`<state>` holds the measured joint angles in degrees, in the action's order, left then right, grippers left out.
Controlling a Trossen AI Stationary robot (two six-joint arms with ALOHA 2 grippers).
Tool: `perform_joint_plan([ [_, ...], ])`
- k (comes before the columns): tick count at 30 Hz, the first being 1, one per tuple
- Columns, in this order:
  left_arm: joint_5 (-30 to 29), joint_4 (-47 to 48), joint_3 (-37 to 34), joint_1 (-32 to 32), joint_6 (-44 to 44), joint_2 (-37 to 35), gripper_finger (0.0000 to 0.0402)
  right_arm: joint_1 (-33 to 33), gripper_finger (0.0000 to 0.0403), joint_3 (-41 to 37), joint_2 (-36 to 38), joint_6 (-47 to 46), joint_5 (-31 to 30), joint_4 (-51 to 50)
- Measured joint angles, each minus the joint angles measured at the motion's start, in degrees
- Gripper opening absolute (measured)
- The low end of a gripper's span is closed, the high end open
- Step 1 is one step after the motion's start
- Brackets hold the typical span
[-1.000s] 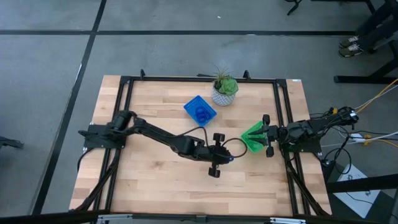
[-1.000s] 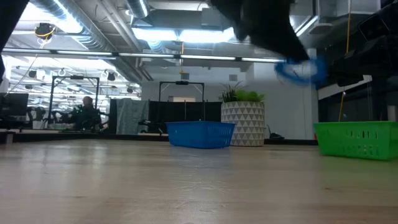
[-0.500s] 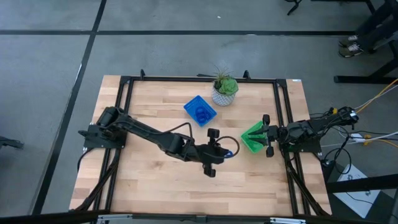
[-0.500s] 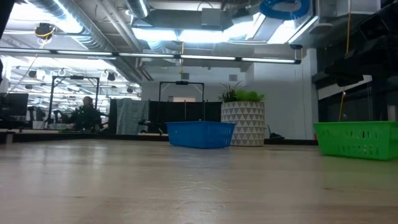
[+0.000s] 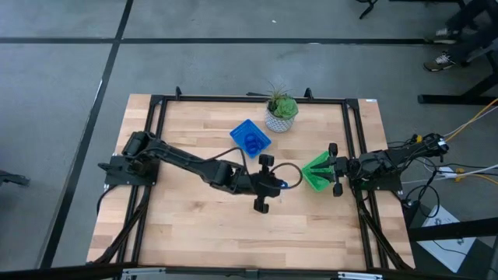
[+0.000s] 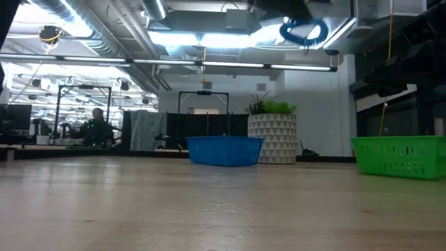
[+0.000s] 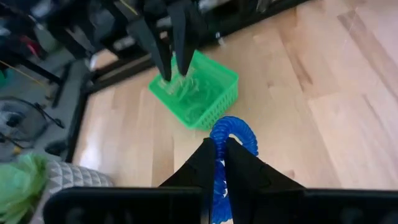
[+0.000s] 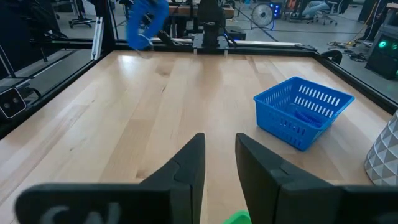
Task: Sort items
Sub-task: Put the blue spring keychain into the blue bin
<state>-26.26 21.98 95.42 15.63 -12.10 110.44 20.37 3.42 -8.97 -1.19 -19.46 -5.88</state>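
A grey floor (image 5: 62, 78) marked with dark lines is seen all round the bench (image 5: 194, 233), a pale wooden top framed by black rails; across it, in the low view, a large hall with ceiling lights, ducts and desks is shown, and a person (image 6: 94, 125) is seated far off. Most of the wood is bare, above all the near half and the left side. The left arm is stretched from the left edge to the middle of the bench, and the left claw (image 5: 274, 181) is held high above the wood, closed on a blue ring (image 7: 233, 134), which is also seen near the ceiling lights in the low view (image 6: 303, 30). The right arm is folded at the right edge, with the right claw (image 5: 325, 170) hanging over the green tray (image 5: 313, 173); its fingers (image 8: 189, 165) are seen a little apart with nothing between them. Pale green rings (image 7: 186, 93) lie in that tray. The potted plant (image 5: 281, 113) stands at the far edge, and the blue tray (image 5: 250, 138) sits just beside it, with blue rings (image 8: 298, 116) lying inside. The blue tray and the green tray are set well apart, and the left claw is found between them.
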Motion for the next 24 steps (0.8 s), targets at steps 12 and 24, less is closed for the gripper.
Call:
perform_joint_plan([
  [12,5.59,5.86,0.00,-8.08,0.81,-0.03,0.0017,-0.01,0.0090,0.00,-0.01,0.00,0.00,0.00],
  [24,13.43,8.45,-0.01,-16.98,1.17,-0.03,0.0017,0.00,0.0090,0.00,0.00,0.01,0.00,-0.02],
])
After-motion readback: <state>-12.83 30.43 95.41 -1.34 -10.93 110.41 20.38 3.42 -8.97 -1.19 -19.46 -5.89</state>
